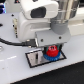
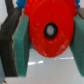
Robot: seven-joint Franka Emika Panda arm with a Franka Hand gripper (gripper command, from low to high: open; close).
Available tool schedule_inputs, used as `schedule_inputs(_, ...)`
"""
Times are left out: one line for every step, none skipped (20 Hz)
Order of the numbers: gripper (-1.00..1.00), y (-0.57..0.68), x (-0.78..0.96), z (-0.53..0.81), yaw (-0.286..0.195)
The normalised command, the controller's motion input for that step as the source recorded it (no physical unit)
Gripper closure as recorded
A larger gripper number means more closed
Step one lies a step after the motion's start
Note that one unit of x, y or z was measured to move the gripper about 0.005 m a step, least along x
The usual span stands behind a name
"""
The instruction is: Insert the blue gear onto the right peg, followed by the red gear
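Note:
In the exterior view my gripper (image 1: 51, 48) hangs over the black-bordered white plate (image 1: 34, 60), shut on the red gear (image 1: 51, 50). The blue gear (image 1: 49, 57) lies flat on the plate directly beneath the red one, its teeth showing around it. The wrist view is filled by the red gear (image 2: 50, 31) with its dark centre hole, clamped between my teal finger pads (image 2: 19, 46). Blue slivers show past its far rim. The right peg is hidden under the gears, and I cannot tell how far the red gear sits above the blue one.
A black cable (image 1: 10, 42) runs across the white tabletop (image 1: 70, 70) at the exterior view's left. The robot's bulky white body (image 1: 30, 22) stands behind the plate. Dark background lies beyond the table's near edge.

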Motion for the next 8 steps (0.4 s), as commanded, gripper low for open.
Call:
schedule_inputs(-1.0, 0.02, 0.01, 0.09, 0.0)
schedule_inputs(-1.0, 0.05, 0.0, 0.25, 0.0)
schedule_inputs(-1.0, 0.07, 0.01, 0.38, 0.0)
schedule_inputs(-1.0, 0.1, 0.01, 0.45, 0.0)
schedule_inputs(-1.0, 0.1, 0.01, 0.48, 0.0)
schedule_inputs(-1.0, 0.13, 0.0, 0.56, 0.0)
schedule_inputs(-1.0, 0.46, -0.07, 0.61, 0.0)
schedule_inputs(-1.0, 0.12, 0.0, 0.69, 0.0)
